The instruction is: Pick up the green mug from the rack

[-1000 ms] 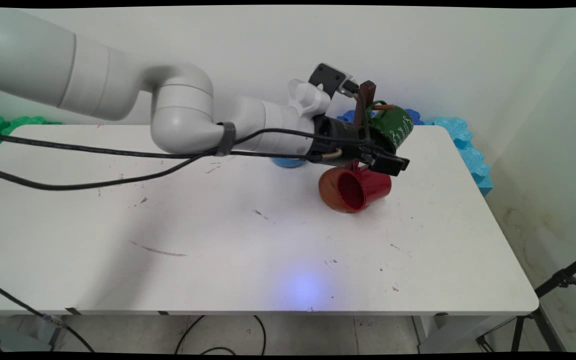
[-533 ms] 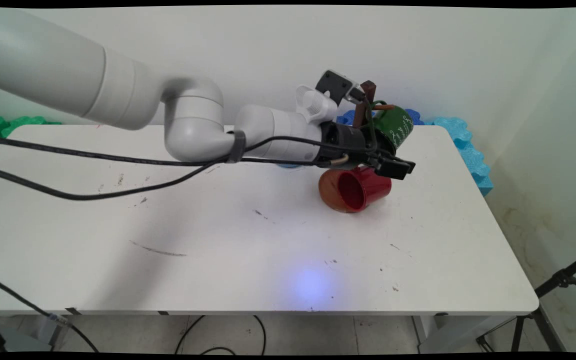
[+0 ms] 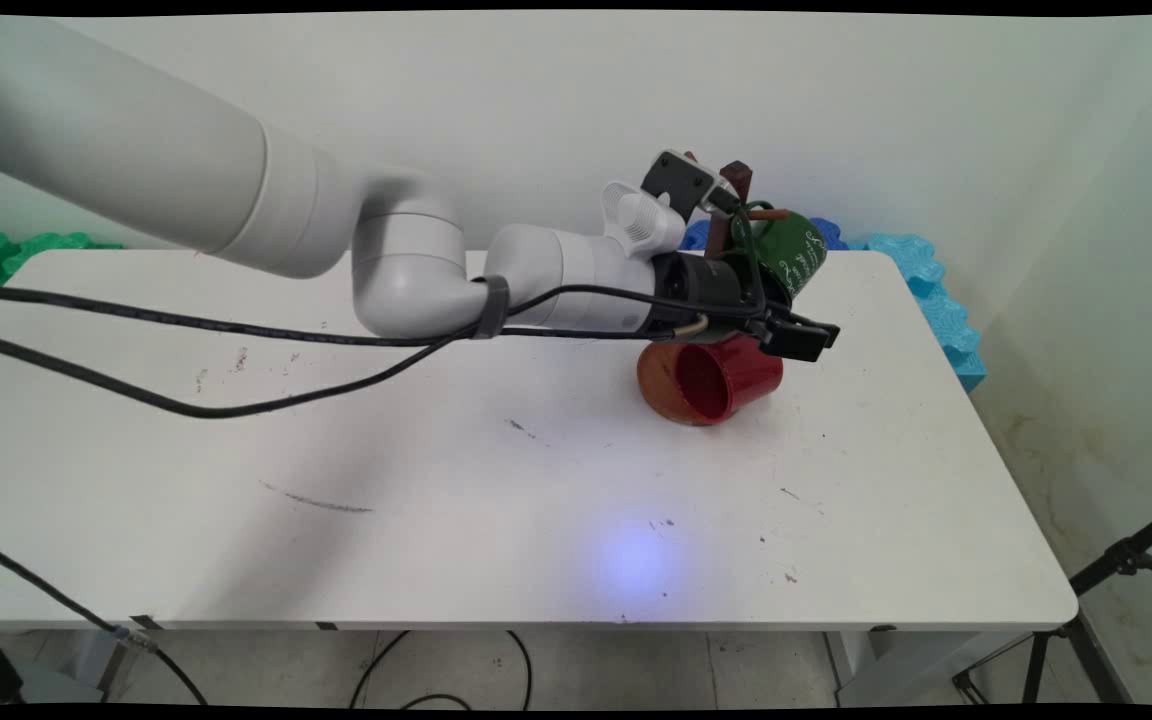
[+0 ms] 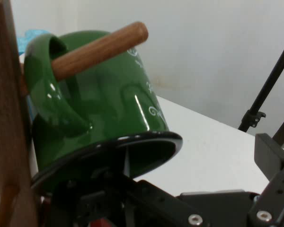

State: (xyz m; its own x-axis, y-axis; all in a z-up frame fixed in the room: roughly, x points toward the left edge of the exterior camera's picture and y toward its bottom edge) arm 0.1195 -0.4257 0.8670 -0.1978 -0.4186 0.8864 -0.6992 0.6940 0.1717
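A red mug hangs low on a wooden mug tree on the white table, mouth toward the camera. My gripper is close by it, open, with nothing between its fingers. Right behind it a green mug hangs tilted on the same mug tree. In the hand view the green mug fills the middle, hooked by its handle on a wooden peg, with the tree's post at the left edge. One black finger shows at the right; the other is at the lower left, in front of the green mug's mouth.
Blue foam mats lie past the table's far right edge and green ones at the far left. A black tripod stands on the floor to the right. Black cables hang from the arm over the table's left half.
The arm has stretched further right, carrying the gripper a little right and down by the red mug. Neither mug has moved.
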